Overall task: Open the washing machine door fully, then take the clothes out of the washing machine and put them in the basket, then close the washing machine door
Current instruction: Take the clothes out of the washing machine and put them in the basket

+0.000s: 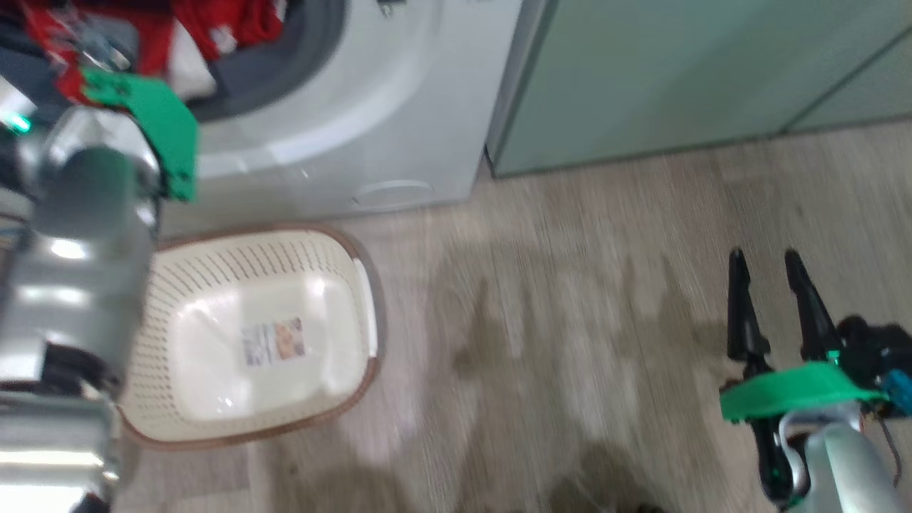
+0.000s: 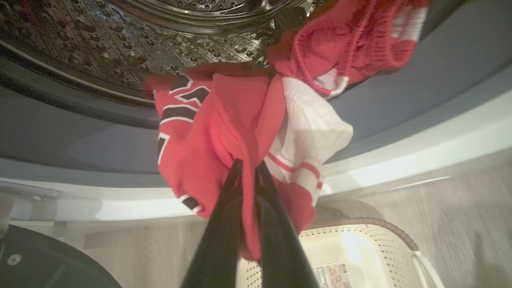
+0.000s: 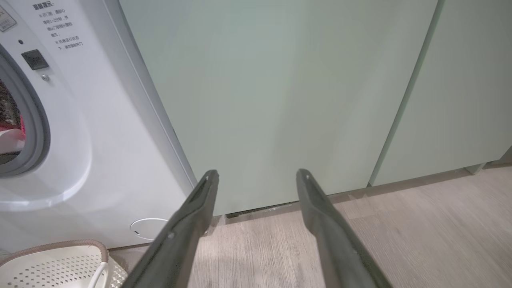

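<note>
And the left tool (image 2: 246, 166) is clamped on a fold of the red clothes (image 2: 208, 132), which spill over the grey gasket (image 2: 60, 136) at the mouth of the washing machine (image 1: 370, 107). The basket (image 1: 214, 260) sits on the floor just below. The danger, I'd say: it's a thin fingertip pinch, so the fabric could slip out, or the bunch trailing into the drum could snag and fall short of the basket. The right tool (image 1: 762, 260) hangs spread wide and empty, well aside.
</note>
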Motion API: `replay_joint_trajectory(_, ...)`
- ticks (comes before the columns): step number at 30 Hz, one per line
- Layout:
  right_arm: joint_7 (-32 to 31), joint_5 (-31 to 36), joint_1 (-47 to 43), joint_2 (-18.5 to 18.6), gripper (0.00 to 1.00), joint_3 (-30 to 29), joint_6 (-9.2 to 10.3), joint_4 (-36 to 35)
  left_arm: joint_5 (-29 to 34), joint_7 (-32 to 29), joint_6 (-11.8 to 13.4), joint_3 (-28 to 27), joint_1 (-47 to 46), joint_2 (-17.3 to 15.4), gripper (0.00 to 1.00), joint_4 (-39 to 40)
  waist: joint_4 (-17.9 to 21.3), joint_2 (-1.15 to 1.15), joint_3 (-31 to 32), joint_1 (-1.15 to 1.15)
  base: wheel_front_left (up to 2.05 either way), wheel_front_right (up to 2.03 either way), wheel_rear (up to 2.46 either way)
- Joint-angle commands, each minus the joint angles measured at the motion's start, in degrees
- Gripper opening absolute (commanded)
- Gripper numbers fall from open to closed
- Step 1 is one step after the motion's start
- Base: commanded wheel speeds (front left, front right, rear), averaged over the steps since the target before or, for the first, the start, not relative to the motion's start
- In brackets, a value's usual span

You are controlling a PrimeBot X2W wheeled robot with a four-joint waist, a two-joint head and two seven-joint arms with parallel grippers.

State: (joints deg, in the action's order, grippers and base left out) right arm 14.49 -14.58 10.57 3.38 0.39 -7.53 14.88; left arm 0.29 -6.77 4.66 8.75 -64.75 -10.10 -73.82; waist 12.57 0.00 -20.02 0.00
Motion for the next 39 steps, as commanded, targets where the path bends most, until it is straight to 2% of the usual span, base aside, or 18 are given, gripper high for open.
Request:
replay_joint_trajectory(1, 0.51, 0.51, -1.41, 1.07, 1.00, 0.69, 0.04, -1.26, -0.49, 1.28, -0.20, -0.66, -0.13, -1.53, 0.00, 1.29, -2.33, 0.00, 4.44, 0.00, 0.00, 0.00, 0.00)
replay_joint_trajectory(4, 0.51, 0.55, -3.33, 1.72, 1.00, 0.57, 0.04, -0.93, -1.73, 3.50, -1.36, -0.88, 3.65, 0.48, 0.00, 1.10, -3.52, 0.00, 7.89, 0.00, 0.00, 0.00, 0.00)
replay_joint_trajectory(8, 0.51, 0.45, -5.49, 2.38, 1.00, 0.10, 0.04, -0.84, -5.04, 6.02, -5.13, -2.44, 8.64, 3.33, 0.00, 0.95, -5.40, 0.00, 11.45, 0.00, 0.00, 0.00, 0.00)
replay_joint_trajectory(11, 0.51, 0.40, -6.71, 2.62, 1.00, 0.24, 0.04, -0.71, -6.51, 7.54, -7.46, -2.79, 12.22, 4.40, 0.00, 0.88, -6.44, 0.00, 13.43, 0.00, 0.00, 0.00, 0.00)
replay_joint_trajectory(18, 0.51, 0.08, -8.68, 2.80, 1.00, 0.35, 0.04, -0.53, -8.66, 9.23, -11.03, -1.79, 21.17, 6.11, 0.00, 0.71, -8.20, 0.00, 15.96, 0.00, 0.00, 0.00, 0.00)
replay_joint_trajectory(22, 0.51, -0.09, -9.25, 3.37, 1.00, 0.40, 0.04, -0.68, -10.65, 9.38, -11.97, -0.47, 28.05, 6.86, 0.00, 0.62, -8.67, 0.00, 16.27, 0.00, 0.00, 0.00, 0.00)
replay_joint_trajectory(27, 0.51, -0.26, -8.39, 3.94, 1.00, 0.84, 0.04, -0.98, -14.14, 7.95, -12.12, 1.41, 32.01, 7.15, 0.00, 1.62, -8.17, 0.00, 14.69, 0.00, 0.00, 0.00, 0.00)
replay_joint_trajectory(34, 0.51, -0.22, -6.19, 4.33, 1.00, 1.22, 0.04, -1.64, -18.05, 6.97, -12.14, 3.63, 32.19, 7.09, 0.00, 3.57, -6.75, 0.00, 10.66, 0.00, 0.00, 0.00, 0.00)
replay_joint_trajectory(39, 0.51, -0.11, -3.95, 4.38, 1.00, 1.16, 0.04, -2.25, -19.95, 7.53, -12.14, 4.18, 29.27, 4.91, 0.00, 3.68, -4.97, 0.00, 6.12, 0.00, 0.00, 0.00, 0.00)
